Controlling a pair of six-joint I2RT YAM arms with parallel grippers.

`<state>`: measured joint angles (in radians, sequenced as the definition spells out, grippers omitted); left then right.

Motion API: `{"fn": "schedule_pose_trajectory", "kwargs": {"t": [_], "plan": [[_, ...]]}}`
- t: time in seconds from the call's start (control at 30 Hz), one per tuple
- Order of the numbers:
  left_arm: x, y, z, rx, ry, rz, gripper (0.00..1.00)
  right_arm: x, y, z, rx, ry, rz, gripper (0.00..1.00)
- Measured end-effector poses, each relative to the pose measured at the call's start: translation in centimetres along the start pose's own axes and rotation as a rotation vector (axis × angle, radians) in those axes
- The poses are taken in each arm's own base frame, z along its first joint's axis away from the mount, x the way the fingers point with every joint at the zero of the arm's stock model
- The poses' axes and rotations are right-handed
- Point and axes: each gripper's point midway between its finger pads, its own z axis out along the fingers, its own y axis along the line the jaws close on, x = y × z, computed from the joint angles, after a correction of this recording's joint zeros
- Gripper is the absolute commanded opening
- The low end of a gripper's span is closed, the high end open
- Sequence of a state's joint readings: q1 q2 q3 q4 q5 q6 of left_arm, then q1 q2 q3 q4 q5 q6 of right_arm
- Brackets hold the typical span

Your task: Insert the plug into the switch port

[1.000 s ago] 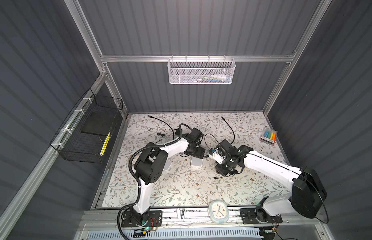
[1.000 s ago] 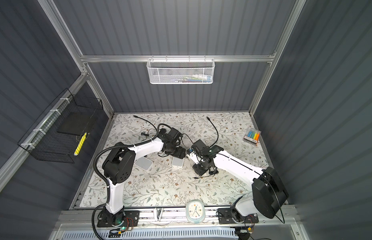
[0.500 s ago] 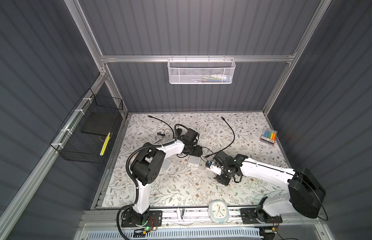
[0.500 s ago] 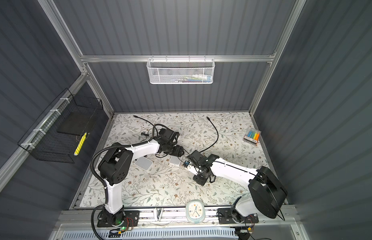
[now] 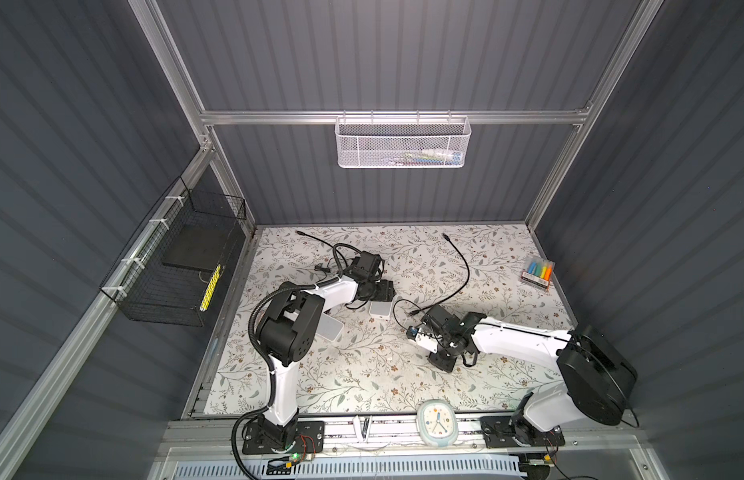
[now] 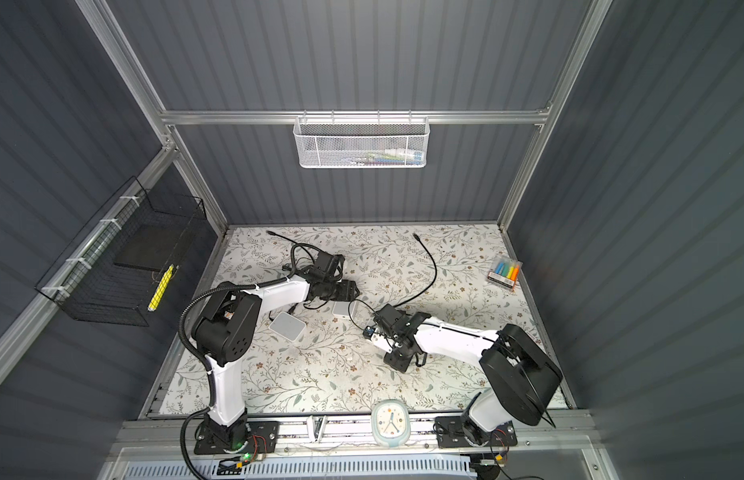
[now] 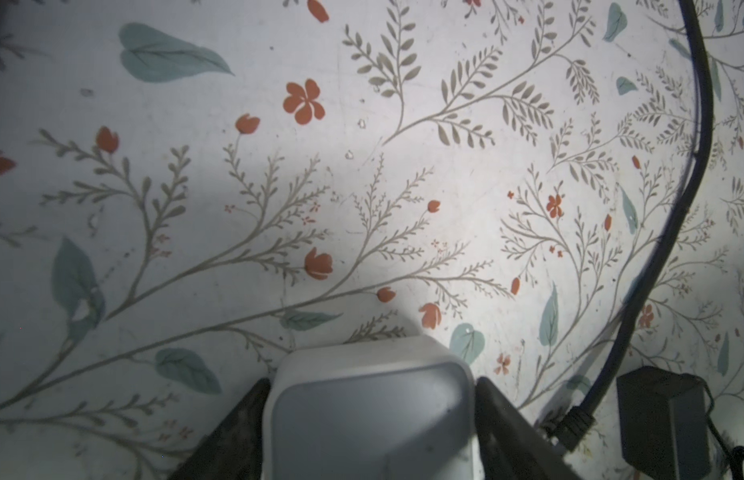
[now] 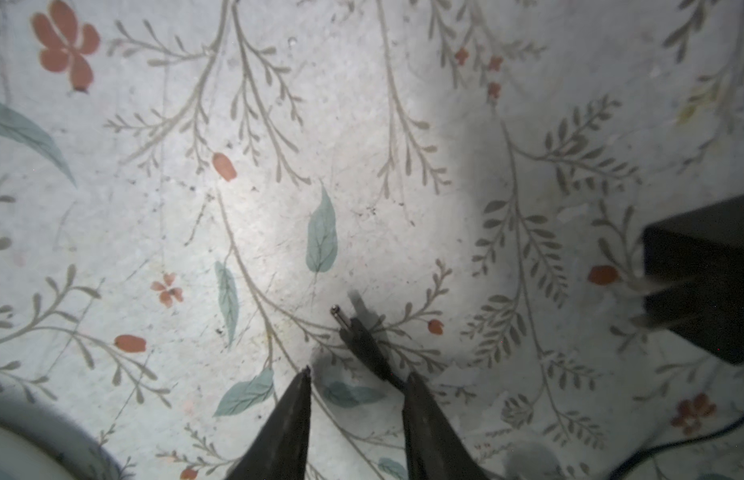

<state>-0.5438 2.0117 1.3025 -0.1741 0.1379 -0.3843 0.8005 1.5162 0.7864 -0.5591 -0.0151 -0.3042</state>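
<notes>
- The left tool [image 7: 372,381] pinches the switch [image 7: 370,424] by its sides, probably steadying it on the bench [image 7: 362,187] for insertion.
- The right tool [image 8: 359,371] is spread; the plug [image 8: 355,334] lies ungrasped just ahead.

The left arm [image 5: 337,291] ends at the white switch [image 5: 380,309]; the right arm [image 5: 515,340] lies near.

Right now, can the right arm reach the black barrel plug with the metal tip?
Likely yes: the black barrel plug lies on the floral mat just ahead of the open right tool, nothing between. It sits nearer one finger, so a small sideways shift seems needed.
</notes>
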Motion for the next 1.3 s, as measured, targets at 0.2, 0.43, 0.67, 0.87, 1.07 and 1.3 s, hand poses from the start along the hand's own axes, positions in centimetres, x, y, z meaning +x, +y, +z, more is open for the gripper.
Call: {"fn": "schedule_pose_trajectory", "kwargs": {"t": [0.2,0.43,0.67,0.87,1.07,1.3], "plan": [[-0.5,0.6,-0.1,-0.010,-0.016,-0.030,0.84,-0.2,-0.1,0.4,0.001,0.007,-0.020,0.35],[-0.3,2.6,-1.3,-0.059,-0.016,-0.060,0.87,-1.5,-0.5,0.7,0.001,-0.004,-0.049,0.25],[-1.6,4.5,-4.9,-0.094,-0.062,-0.076,0.88,-1.7,-0.5,0.7,0.001,-0.008,-0.067,0.05],[-3.0,4.6,-9.0,-0.083,-0.156,-0.036,0.89,-1.6,-1.3,-0.2,0.045,-0.009,-0.073,0.00],[-0.4,3.1,-12.0,0.007,-0.235,0.035,0.88,-5.6,-4.4,-5.8,0.128,-0.206,0.005,0.00],[1.9,-2.8,-13.2,0.184,-0.339,0.180,0.87,-11.8,-9.0,-14.9,0.204,-0.550,0.207,0.00]]}}
